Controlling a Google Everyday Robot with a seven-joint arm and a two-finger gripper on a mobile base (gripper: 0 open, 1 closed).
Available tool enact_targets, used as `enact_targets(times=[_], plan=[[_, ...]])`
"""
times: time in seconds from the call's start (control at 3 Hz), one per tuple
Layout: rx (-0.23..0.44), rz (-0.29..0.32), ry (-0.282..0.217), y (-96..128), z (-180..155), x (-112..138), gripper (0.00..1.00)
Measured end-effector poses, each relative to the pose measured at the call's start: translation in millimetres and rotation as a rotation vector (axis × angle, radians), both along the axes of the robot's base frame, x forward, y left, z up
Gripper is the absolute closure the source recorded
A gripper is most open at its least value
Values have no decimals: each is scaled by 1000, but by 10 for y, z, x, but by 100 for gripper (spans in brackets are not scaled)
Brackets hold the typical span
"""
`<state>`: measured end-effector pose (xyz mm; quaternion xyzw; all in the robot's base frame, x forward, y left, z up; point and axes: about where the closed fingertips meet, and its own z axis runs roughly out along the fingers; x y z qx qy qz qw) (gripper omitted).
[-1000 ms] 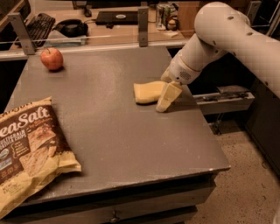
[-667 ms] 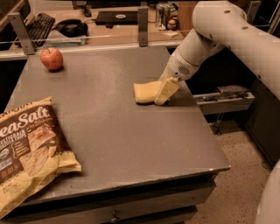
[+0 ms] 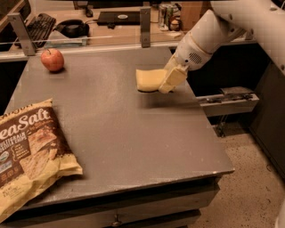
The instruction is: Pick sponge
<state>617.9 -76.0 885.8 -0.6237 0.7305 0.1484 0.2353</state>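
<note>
The sponge (image 3: 148, 80), a pale yellow foam block, is at the back right of the grey table (image 3: 133, 133). My gripper (image 3: 166, 84) comes down from the upper right on a white arm. Its pale yellow fingers (image 3: 173, 78) are shut on the sponge's right end. The sponge hangs a little above the tabletop, with its shadow on the surface underneath.
A red apple (image 3: 52, 59) sits at the table's back left corner. A yellow-brown chip bag (image 3: 31, 156) lies at the front left, overhanging the edge. Behind a rail at the back is a desk with a keyboard (image 3: 39, 23) and cans (image 3: 167, 11).
My gripper has closed on the sponge's right end and raised it off the tabletop. The apple and the chip bag have not moved.
</note>
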Motion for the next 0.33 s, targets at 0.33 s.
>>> enact_targets(times=[0.33], plan=[[98,-18,-52,92,464,-209,100]])
